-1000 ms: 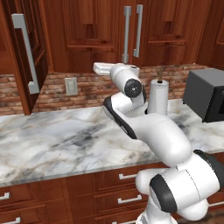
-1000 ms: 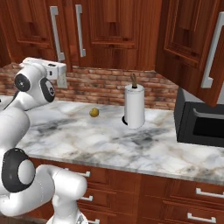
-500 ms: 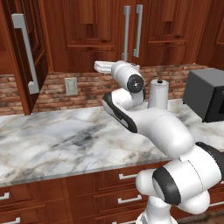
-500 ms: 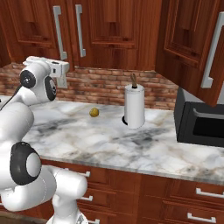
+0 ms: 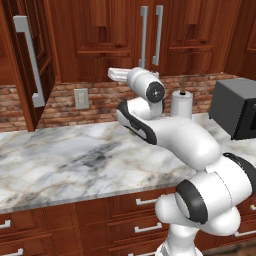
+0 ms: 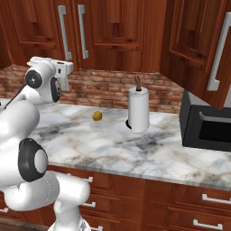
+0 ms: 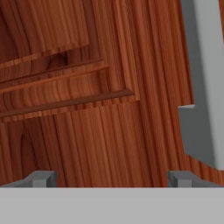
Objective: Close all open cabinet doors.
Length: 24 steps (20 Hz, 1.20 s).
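Left door [image 5: 30, 65] swung out edge-on, bar handle [image 5: 29, 60] vertical; jaws [image 7: 111, 177] apart, facing door panel, gripping nothing.

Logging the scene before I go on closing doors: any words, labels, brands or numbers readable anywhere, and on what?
None: no readable text on anything.
cabinet doors: bare wood and plain bar handles.
microwave: no brand or digits visible.
paper towel roll: blank white.
wall outlet: unmarked.
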Available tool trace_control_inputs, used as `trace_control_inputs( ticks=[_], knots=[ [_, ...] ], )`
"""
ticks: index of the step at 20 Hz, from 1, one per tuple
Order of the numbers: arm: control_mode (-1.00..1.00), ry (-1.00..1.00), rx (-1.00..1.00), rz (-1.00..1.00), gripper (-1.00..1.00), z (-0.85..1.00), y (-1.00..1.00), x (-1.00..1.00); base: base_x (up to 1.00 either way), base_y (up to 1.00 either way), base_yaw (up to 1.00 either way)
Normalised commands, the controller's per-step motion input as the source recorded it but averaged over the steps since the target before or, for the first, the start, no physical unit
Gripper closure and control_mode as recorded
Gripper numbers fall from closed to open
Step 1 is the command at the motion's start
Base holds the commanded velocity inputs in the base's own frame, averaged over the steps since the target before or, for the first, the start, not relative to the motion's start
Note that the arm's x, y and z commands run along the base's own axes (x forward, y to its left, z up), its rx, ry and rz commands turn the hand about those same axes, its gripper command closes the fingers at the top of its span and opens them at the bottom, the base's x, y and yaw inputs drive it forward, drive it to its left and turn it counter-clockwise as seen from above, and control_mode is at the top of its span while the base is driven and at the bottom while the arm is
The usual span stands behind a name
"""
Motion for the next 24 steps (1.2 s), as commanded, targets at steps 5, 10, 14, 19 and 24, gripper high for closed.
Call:
trace_control_inputs(
  ticks=[5,10,14,19,24],
  knots=[
    [-1.0,0.0,0.0,0.03,-1.0,0.0,0.0,0.15,0.0,0.0,0.0],
    [-1.0,0.0,0.0,0.03,-1.0,0.0,0.0,0.17,0.0,0.0,0.0],
    [-1.0,0.0,0.0,0.02,-1.0,0.0,0.0,0.2,0.0,0.0,0.0],
    [-1.0,0.0,0.0,0.03,-1.0,0.0,0.0,0.19,0.0,0.0,0.0],
    [-1.0,0.01,0.0,0.02,-1.0,0.0,0.0,0.15,0.0,0.0,0.0]
  ],
)
